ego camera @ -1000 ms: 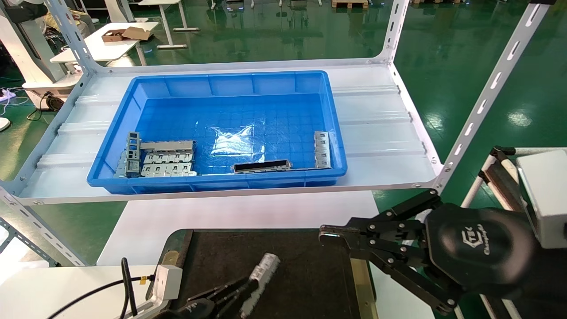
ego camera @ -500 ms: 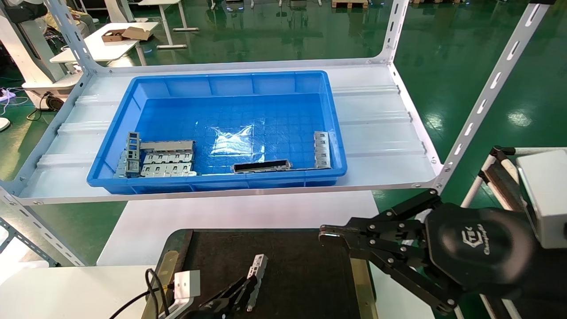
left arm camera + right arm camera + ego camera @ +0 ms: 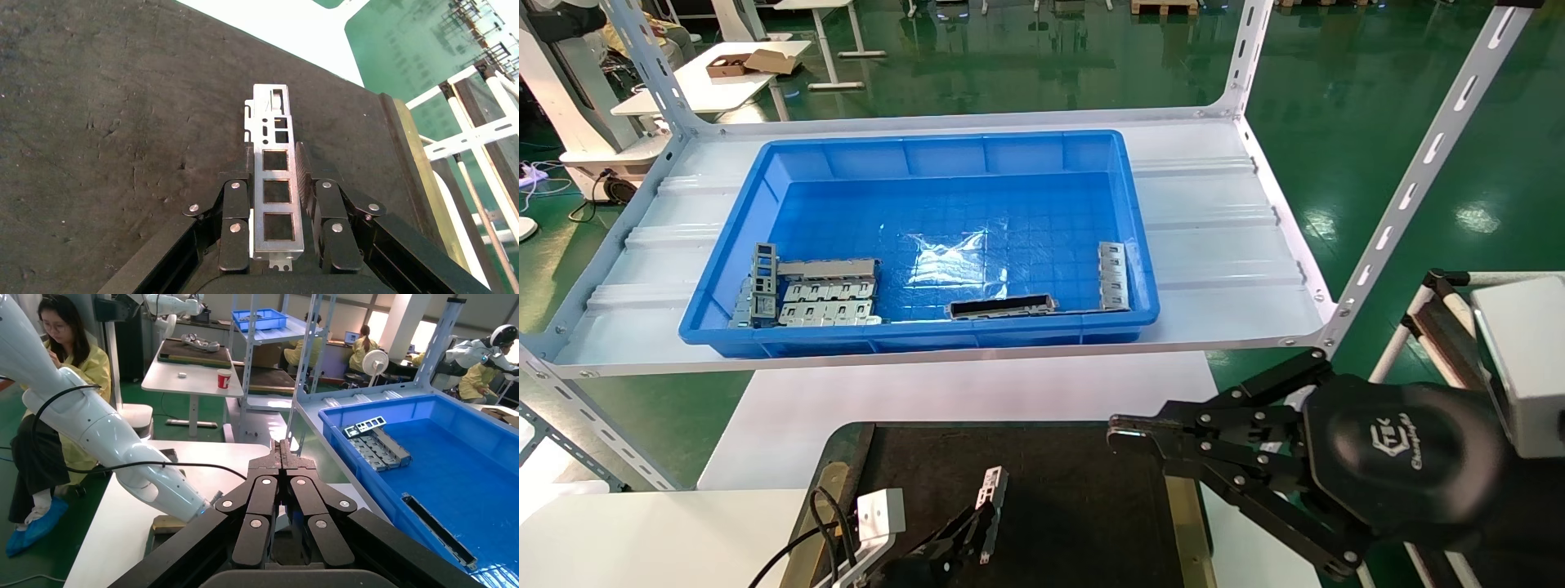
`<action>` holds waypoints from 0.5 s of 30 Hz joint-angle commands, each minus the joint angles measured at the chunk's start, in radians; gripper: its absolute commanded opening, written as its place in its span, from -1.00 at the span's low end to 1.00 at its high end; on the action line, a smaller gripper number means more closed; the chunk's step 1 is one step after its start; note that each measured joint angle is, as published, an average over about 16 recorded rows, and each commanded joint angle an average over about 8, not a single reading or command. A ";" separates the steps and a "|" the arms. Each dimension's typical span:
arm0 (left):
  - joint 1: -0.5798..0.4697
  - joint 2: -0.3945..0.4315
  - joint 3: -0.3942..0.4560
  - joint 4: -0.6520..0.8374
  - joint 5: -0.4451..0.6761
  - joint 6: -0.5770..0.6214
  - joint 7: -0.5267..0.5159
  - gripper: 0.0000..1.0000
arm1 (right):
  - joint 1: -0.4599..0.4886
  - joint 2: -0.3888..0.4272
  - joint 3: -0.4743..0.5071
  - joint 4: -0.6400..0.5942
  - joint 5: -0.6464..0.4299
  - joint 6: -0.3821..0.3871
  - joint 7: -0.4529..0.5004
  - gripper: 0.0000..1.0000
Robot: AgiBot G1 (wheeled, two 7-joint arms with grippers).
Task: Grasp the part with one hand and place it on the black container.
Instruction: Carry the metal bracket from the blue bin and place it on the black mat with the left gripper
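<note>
Part clamped in the left gripper, over the tray.

The part is a small light silver-grey bar with a row of square window cut-outs along its upturned face and smaller slots near its free end; it sits lengthwise between the gripper's fingers, which press its two long sides, and its far end sticks out past the fingertips. In the head view the part tilts up and away from the gripper. The tray is wide and flat, with a rough black-brown surface and a brass-olive rail just beyond the gripper's side; whether part and tray touch cannot be told.
</note>
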 commanded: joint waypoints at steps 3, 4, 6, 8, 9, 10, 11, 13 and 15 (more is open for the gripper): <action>-0.023 0.005 0.048 0.006 -0.040 -0.045 -0.004 -1.00 | 0.000 0.000 0.000 0.000 0.000 0.000 0.000 -1.00; -0.029 0.005 0.060 0.006 -0.052 -0.055 -0.003 -1.00 | 0.000 0.000 0.000 0.000 0.000 0.000 0.000 -0.98; -0.039 0.003 0.081 0.005 -0.074 -0.072 0.000 -0.99 | 0.000 0.000 0.000 0.000 0.000 0.000 0.000 -0.70; -0.049 0.001 0.102 0.003 -0.096 -0.089 0.004 -0.62 | 0.000 0.000 -0.001 0.000 0.000 0.000 0.000 -0.20; -0.054 0.000 0.111 0.001 -0.107 -0.096 0.005 -0.37 | 0.000 0.000 -0.001 0.000 0.000 0.000 0.000 0.05; -0.059 -0.002 0.121 -0.002 -0.117 -0.103 0.008 -0.12 | 0.000 0.000 -0.001 0.000 0.000 0.000 0.000 0.30; -0.063 -0.004 0.130 -0.005 -0.128 -0.110 0.010 0.13 | 0.000 0.000 -0.001 0.000 0.000 0.000 0.000 0.55; -0.072 -0.006 0.146 -0.011 -0.147 -0.123 0.014 0.63 | 0.000 0.000 -0.001 0.000 0.001 0.000 0.000 0.91; -0.080 -0.009 0.162 -0.017 -0.166 -0.135 0.020 0.99 | 0.000 0.000 -0.001 0.000 0.001 0.000 0.000 1.00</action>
